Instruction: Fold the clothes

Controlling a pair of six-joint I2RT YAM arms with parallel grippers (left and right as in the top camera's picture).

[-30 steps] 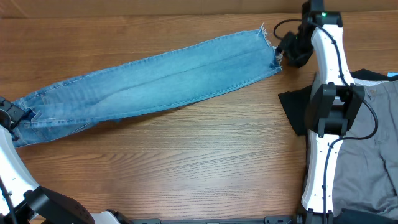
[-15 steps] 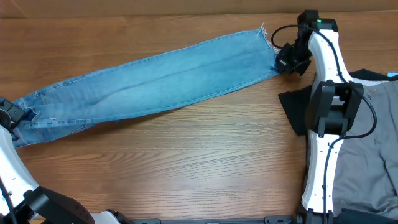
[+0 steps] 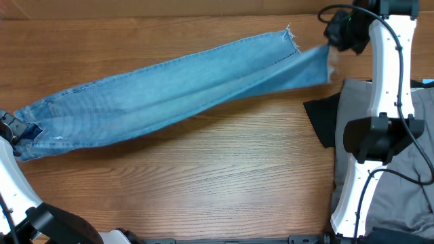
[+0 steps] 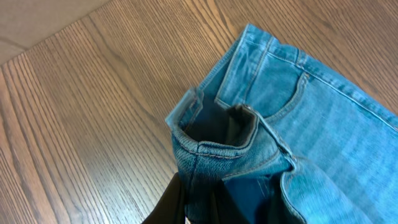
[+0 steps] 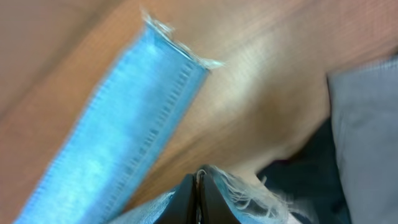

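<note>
The clothes, light-blue jeans [image 3: 169, 88], lie stretched slantwise across the wooden table [image 3: 203, 176], waist at the left and frayed hems at the far right. My right gripper [image 3: 333, 42] is shut on the hem of the upper leg and holds it raised off the lower leg, which stays flat. In the right wrist view the fingers [image 5: 200, 190] pinch frayed threads, with the lower leg [image 5: 118, 130] beneath. At the left edge my left gripper [image 3: 9, 127] is shut on the waistband [image 4: 214, 146], which bunches between its dark fingers [image 4: 168, 205].
A grey garment [image 3: 417, 163] lies at the right edge beside the right arm's base, with a dark cloth [image 3: 320, 118] sticking out from under it. The table's back edge [image 3: 169, 15] runs just behind the hems.
My right gripper closed on the upper leg's hem and lifted it up and to the right, peeling that leg off the lower one. The left gripper tightened on the waistband.
</note>
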